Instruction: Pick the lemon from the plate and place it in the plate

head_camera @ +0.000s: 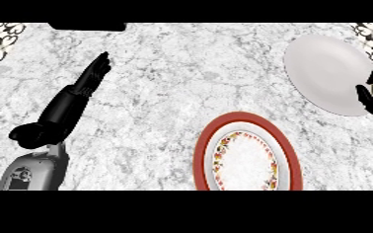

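counter (175, 79) is pale grey-white marble w/ fine dark veining, matte, fills the frame. lower right: round plate w/ red rim (247, 154), glossy, white inner ring & a floral band of red/yellow/green round a bare white centre; looks taller than wide, cut by the lower edge. upper right: plain white plate (324, 71), smooth, oval-looking, tilted shape, no pattern. no lemon visible on either plate or anywhere on the counter, can't tell where it is. dark rectangular obj (87, 26) at top left edge. left hand (93, 74) at left of frame, black, fingers straight & together pointing up-right, holding nothing; grey forearm enters lower left. right hand (363, 96) just a black sliver at right edge over the white plate's rim; can't tell its state.
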Available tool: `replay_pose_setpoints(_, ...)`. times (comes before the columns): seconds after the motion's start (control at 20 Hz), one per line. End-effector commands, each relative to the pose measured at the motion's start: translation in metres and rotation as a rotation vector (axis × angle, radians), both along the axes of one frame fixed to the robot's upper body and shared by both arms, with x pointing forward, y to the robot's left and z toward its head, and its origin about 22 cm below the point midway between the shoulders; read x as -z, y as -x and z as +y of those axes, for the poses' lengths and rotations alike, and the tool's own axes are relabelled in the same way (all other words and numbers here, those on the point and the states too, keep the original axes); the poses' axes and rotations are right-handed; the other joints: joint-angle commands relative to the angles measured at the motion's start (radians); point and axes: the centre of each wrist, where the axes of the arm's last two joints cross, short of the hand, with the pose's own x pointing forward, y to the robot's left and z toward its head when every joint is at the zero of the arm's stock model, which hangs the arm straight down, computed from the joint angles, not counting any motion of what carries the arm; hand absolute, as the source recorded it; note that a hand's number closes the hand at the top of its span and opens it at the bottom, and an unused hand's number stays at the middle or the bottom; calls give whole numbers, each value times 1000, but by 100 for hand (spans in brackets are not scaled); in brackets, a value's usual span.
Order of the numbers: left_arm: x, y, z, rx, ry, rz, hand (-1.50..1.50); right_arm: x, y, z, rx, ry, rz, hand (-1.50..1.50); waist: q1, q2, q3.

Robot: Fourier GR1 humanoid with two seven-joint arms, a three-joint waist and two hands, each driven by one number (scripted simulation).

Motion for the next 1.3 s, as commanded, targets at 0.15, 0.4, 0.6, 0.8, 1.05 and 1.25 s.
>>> replay_pose_setpoints(0.15, -11, 5, 2, 19, -5, 3, 0, 51, -34, -1, 148, 58, 233, 150, 31, 8, 2)
replay_pose_setpoints(0.4, -5, -13, 9, 10, 5, -17, 0, 70, -59, 4, 112, 45, 272, -150, 8, 8, 2)
replay_pose_setpoints(0.6, -10, 0, -7, 16, 5, -26, 0, 56, -68, -7, 56, -56, 192, -150, 16, 7, 3)
replay_pose_setpoints(0.8, -10, 6, 5, 15, -3, -25, 0, 62, -72, -2, -16, -156, 162, -150, 7, 4, 2)
replay_pose_setpoints(1.05, -18, -1, 12, -15, -6, -10, 0, 57, -62, -23, -153, -317, 133, -150, -9, 2, 2)
replay_pose_setpoints(1.25, -2, 17, 12, -3, -7, -3, 0, 41, -60, -40, -214, -546, 246, -150, 1, -1, 2)
